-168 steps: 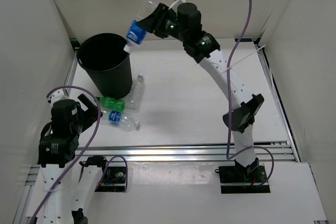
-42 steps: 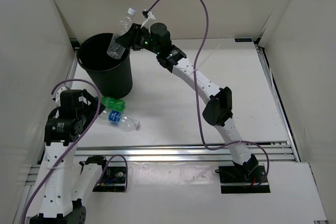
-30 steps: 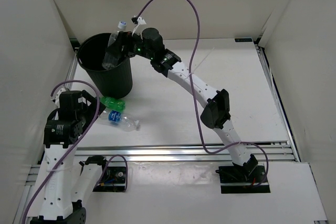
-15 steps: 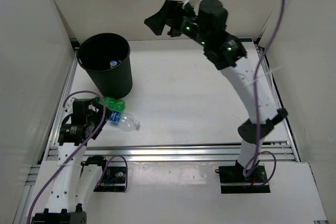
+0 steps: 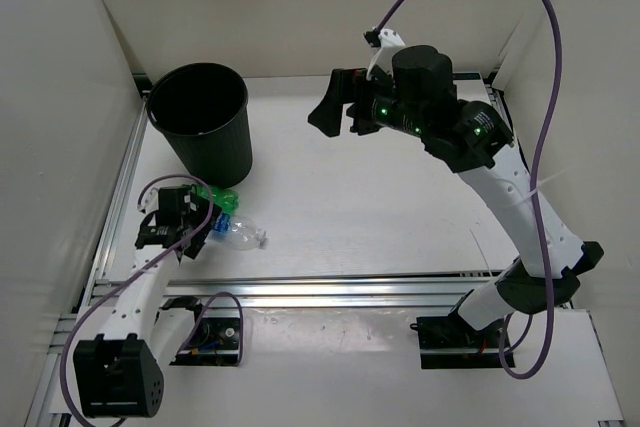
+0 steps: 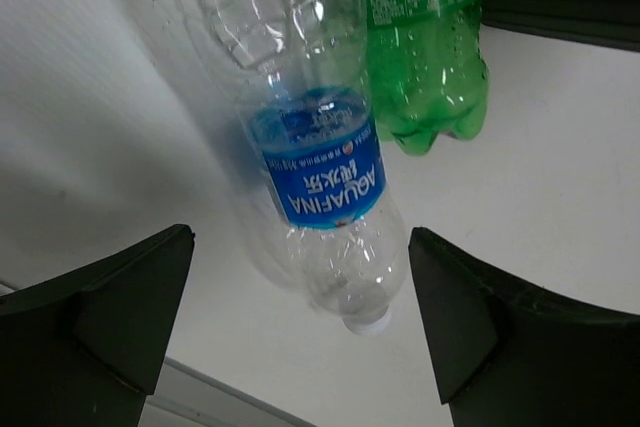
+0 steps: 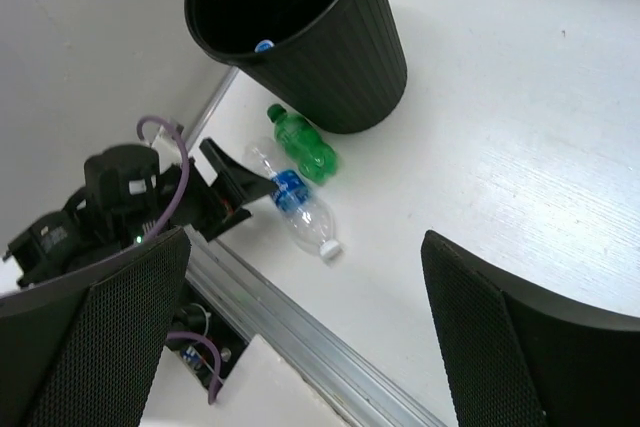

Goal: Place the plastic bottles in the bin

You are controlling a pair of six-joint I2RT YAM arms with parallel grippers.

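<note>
Two bottles still on the table; I'm lining up a pick with the left arm.
The bin (image 5: 215,152) stands far left, a blue cap (image 7: 263,46) showing inside. My right gripper (image 5: 335,115), wide and empty, hangs at its 3 o'clock; a second ago it held a bottle over the rim. My left gripper (image 6: 300,247), wide open, has dropped astride the clear bottle (image 6: 320,167) at the bin's 6 o'clock, with the green bottle (image 6: 425,37) just beside. Next, I judge: lower and close.

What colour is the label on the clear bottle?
Blue label, white lettering; best in left wrist view.
</note>
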